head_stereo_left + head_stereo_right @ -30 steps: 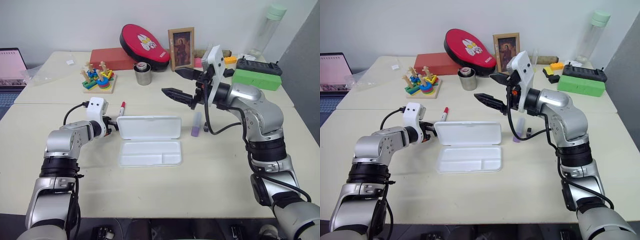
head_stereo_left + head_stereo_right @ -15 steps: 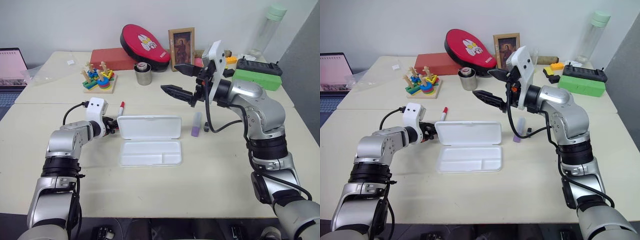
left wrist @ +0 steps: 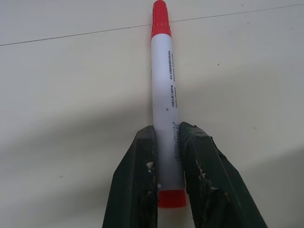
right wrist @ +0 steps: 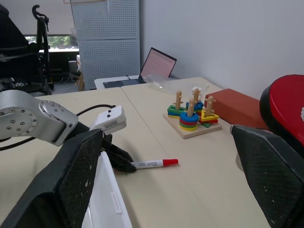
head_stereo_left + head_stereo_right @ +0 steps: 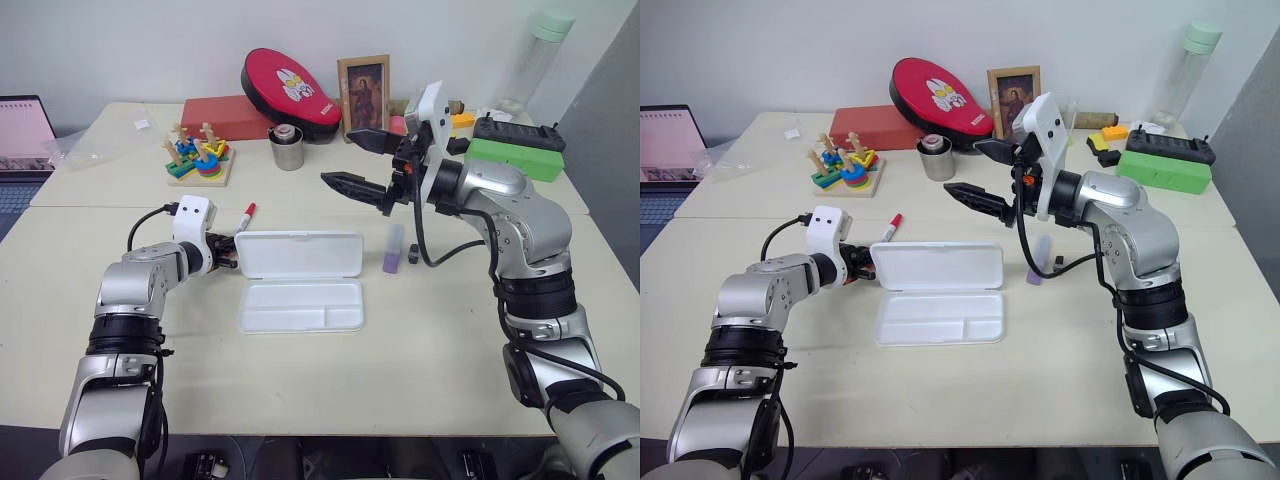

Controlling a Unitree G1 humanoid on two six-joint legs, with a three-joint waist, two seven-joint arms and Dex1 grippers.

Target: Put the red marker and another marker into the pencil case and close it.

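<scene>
Red marker (image 3: 164, 90) lies on the bench (image 5: 420, 360) left of the open pencil case (image 5: 300, 280), pinched by the low left pincer (image 3: 167, 156); right pincer (image 5: 362, 160) hovers spread above.

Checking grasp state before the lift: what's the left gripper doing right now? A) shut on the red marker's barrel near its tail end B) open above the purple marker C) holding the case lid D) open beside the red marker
A: in the left wrist view the left gripper has both fingers pressed against the white barrel of the red marker, which lies on the table.
</scene>
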